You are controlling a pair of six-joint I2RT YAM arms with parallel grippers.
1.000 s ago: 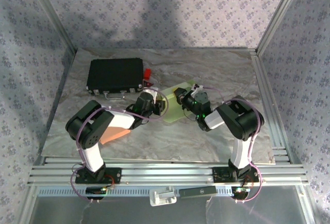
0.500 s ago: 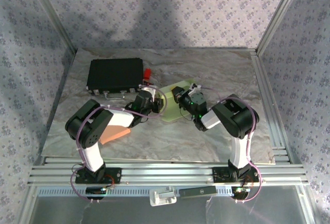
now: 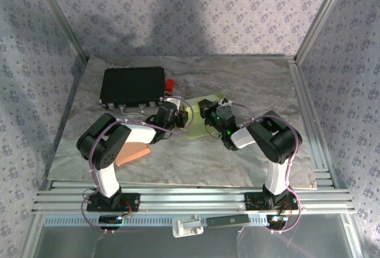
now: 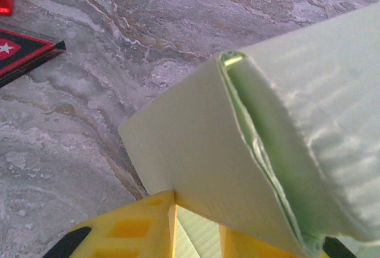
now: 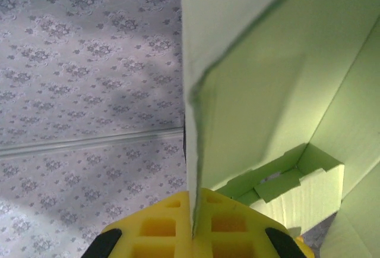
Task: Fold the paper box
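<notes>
The pale green paper box (image 3: 196, 128) lies half folded at mid table between the two arms. My left gripper (image 3: 180, 116) is at its left side. In the left wrist view the yellow fingers (image 4: 119, 228) stand a narrow gap apart at the left gripper (image 4: 196, 204). A pale flap of the box (image 4: 196, 145) lies across them, and whether they press on it is hidden. My right gripper (image 3: 209, 113) is at the box's right side. It (image 5: 193, 194) is shut on a raised wall of the box (image 5: 261, 91), seen edge-on between its fingers.
A black case (image 3: 132, 85) lies at the back left with a small red item (image 3: 170, 84) beside it. An orange piece (image 3: 132, 153) sits by the left arm's base link. The marble table (image 3: 255, 79) is bounded by metal rails (image 3: 309, 109) and patterned walls.
The box and both grippers have barely moved. The left jaws have narrowed around the flap. The right gripper has stayed shut on the wall.
</notes>
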